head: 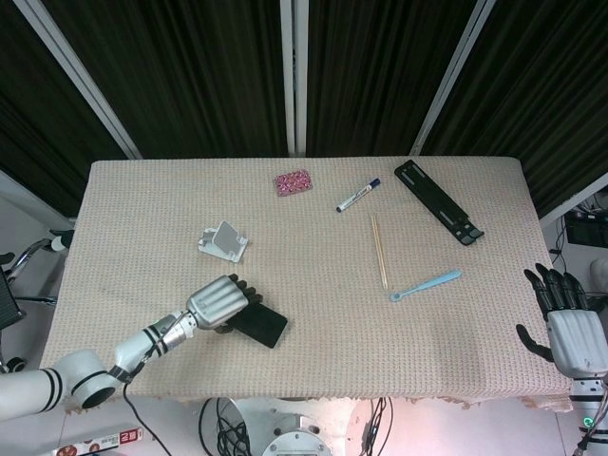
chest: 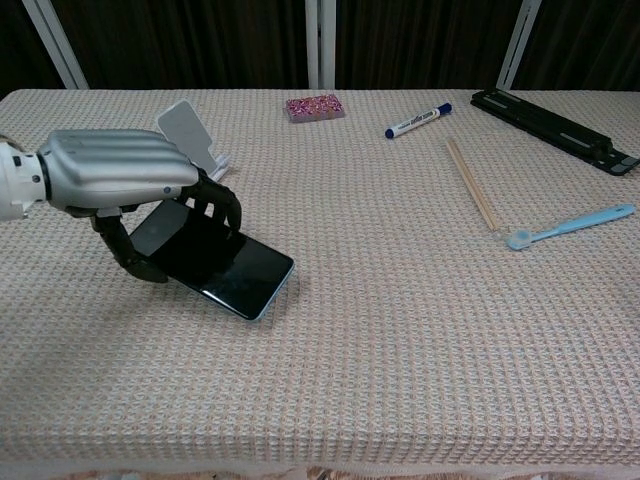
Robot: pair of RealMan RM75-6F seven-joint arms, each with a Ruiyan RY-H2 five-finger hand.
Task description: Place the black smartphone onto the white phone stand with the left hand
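My left hand [chest: 130,185] [head: 218,303] grips the far-left end of the black smartphone [chest: 222,264] [head: 260,326], fingers on its far edge and thumb on its near edge. That end is raised off the cloth; the phone's right corner is off it too. The white phone stand [chest: 187,130] [head: 224,240] stands just behind the hand, partly hidden by it in the chest view. My right hand [head: 566,321] hangs off the table's right front corner, fingers apart, holding nothing.
A pink sparkly pad [head: 293,182], a blue-capped marker [head: 357,195], a black folded stand [head: 438,200], wooden chopsticks [head: 379,250] and a light blue toothbrush [head: 425,284] lie across the far and right parts of the woven tablecloth [head: 475,342].
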